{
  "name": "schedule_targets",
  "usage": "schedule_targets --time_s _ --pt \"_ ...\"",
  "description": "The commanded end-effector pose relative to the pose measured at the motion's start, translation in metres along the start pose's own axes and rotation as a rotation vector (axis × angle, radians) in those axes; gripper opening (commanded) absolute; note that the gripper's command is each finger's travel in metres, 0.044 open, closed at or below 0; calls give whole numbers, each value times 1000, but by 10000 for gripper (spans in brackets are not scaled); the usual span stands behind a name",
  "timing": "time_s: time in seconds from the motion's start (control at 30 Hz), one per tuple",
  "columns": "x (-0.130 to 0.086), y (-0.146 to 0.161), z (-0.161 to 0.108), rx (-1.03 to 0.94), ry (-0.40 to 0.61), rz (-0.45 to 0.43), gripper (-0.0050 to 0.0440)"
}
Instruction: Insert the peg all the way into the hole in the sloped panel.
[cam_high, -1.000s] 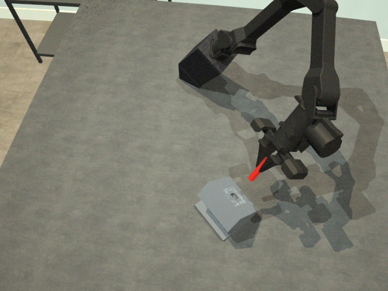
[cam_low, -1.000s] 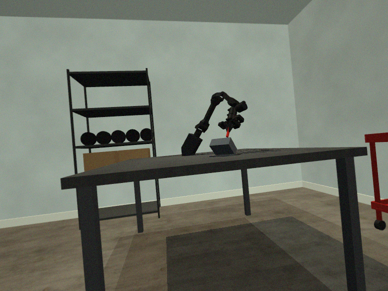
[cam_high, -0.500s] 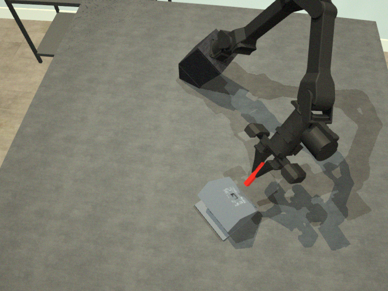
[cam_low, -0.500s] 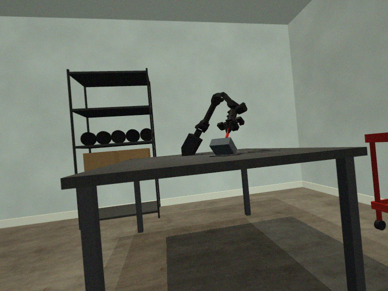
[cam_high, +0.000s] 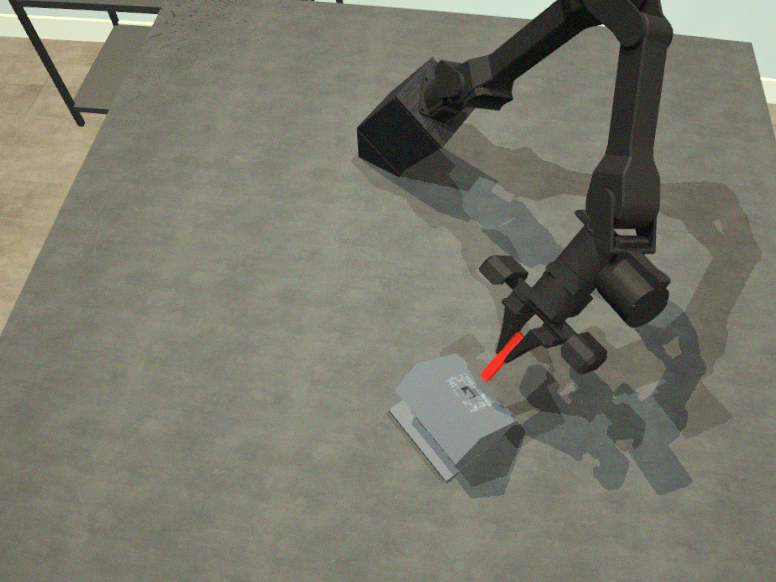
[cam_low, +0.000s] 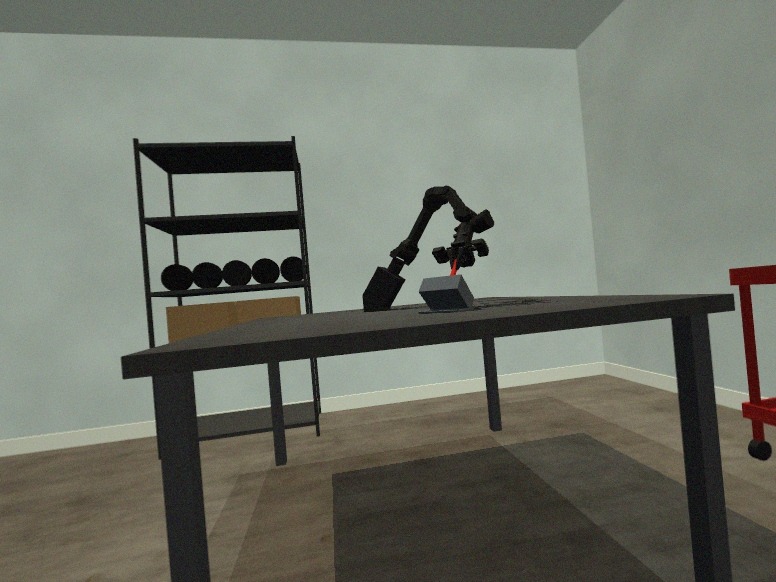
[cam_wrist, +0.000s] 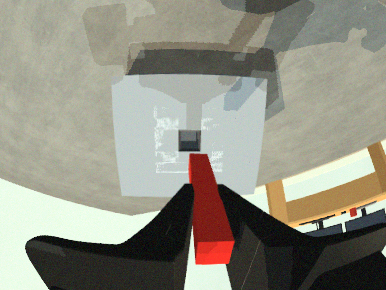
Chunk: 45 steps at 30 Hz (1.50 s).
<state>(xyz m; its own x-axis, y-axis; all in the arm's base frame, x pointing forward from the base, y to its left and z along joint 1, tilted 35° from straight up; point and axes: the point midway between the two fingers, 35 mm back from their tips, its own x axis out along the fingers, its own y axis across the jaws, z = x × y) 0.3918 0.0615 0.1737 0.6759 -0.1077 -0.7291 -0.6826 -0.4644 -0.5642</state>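
Observation:
A grey wedge block with a sloped panel (cam_high: 450, 404) sits on the dark table. A small square hole (cam_high: 468, 392) is in the panel's face; it also shows in the wrist view (cam_wrist: 189, 140). My gripper (cam_high: 518, 341) is shut on a red peg (cam_high: 501, 357) and holds it tilted above the panel's upper right side. The peg's tip hangs a short way up and to the right of the hole, apart from the panel. In the wrist view the peg (cam_wrist: 209, 210) points at the hole, with its tip just below it. In the exterior view the peg (cam_low: 453, 266) hangs just above the block (cam_low: 445, 291).
The arm's dark base (cam_high: 401, 122) stands at the back of the table. A black shelf rack (cam_low: 225, 250) with dark balls and a cardboard box stands behind the table. A red cart (cam_low: 755, 350) is at the far right.

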Motion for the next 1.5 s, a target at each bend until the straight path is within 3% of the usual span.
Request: schedule_targets --time_s 0.0,0.3,0.9,1.47 --pt "-2 -2 -1 -16 14 -14 0" --pt "0 -2 0 -29 20 -16 0" --pt "25 -1 1 -29 21 -16 0" --pt "19 -2 0 -29 21 -16 0"
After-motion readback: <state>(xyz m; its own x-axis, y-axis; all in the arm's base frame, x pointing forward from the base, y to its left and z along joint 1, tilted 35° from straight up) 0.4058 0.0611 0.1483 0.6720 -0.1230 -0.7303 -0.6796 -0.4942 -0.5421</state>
